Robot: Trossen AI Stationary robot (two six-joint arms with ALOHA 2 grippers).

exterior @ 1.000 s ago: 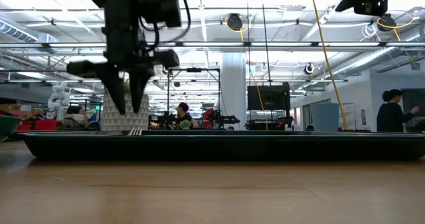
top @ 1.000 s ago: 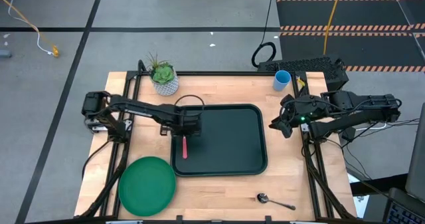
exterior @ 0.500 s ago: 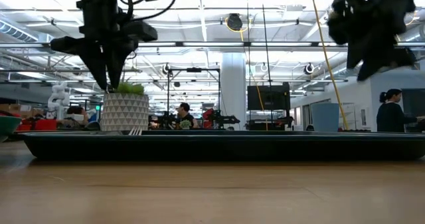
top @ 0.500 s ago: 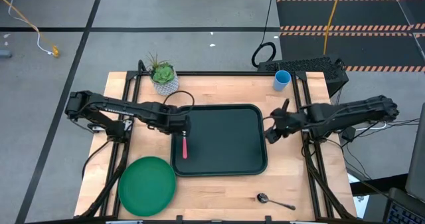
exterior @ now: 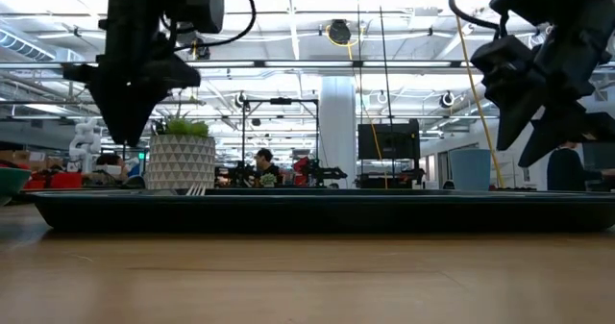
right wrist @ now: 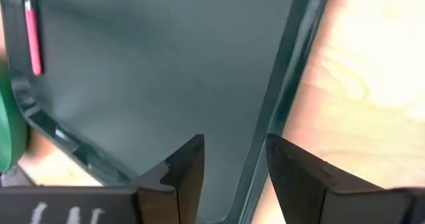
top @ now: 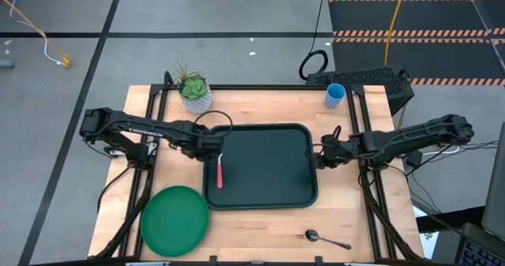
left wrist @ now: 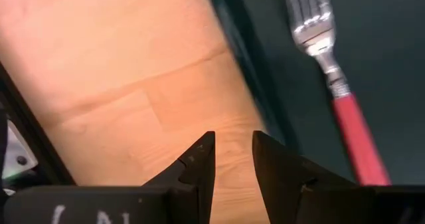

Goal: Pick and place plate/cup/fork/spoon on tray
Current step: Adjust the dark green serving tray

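Tray [top: 268, 171] sits mid-table between both grippers. Plate [top: 174, 219] is off-tray, near-side of the left gripper [top: 211, 145]. Plant pot [top: 195, 95] is beyond it. Cup [top: 334, 95] is beyond the right gripper [top: 323, 157]; spoon [top: 325, 238] on its near side. Fork [top: 218, 170] lies in the tray just beside the left gripper. Left fingers narrow, empty; right gripper moderately open, empty, over the tray's rim.

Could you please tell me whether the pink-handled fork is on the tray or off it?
On it: the pink-handled metal fork lies flat inside the dark rectangular tray, near its left rim, untouched.
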